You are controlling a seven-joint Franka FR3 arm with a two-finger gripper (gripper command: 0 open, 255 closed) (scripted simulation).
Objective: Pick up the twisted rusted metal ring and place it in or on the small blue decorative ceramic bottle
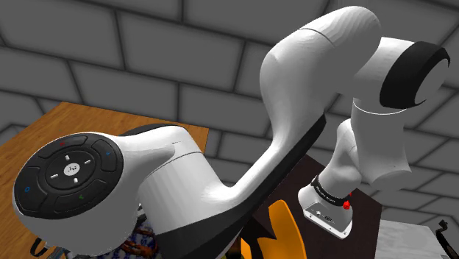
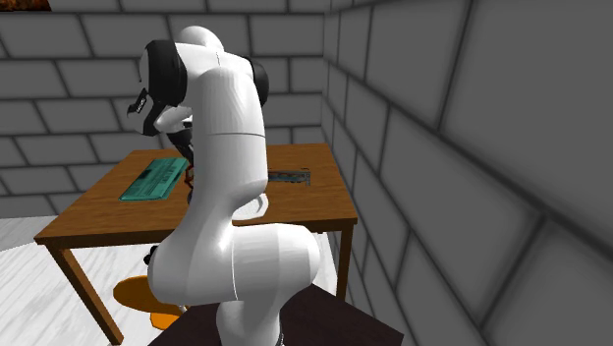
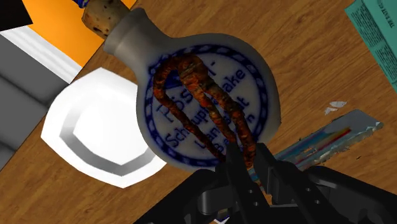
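The twisted rusty ring (image 3: pixel 203 95) hangs in front of my gripper (image 3: pixel 249 159), whose black fingers are shut on its near end. Right behind the ring lies the bottle (image 3: pixel 191 57): round, flat, pale grey with a blue printed circle and lettering, stopped by a cork (image 3: pixel 102 14). It lies on its side on the wooden table (image 3: pixel 305 57). The ring overlaps the bottle's printed face; I cannot tell whether they touch. In the shoulder view the white arm (image 1: pixel 294 96) hides the table area below the hand.
A white angular plate (image 3: pixel 89 133) sits beside the bottle. A teal printed sheet (image 3: pixel 375 32) and a thin striped flat item (image 3: pixel 334 135) lie on the other side. An orange chair (image 1: pixel 283 228) stands by the table (image 2: pixel 295 201), and grey brick walls surround it.
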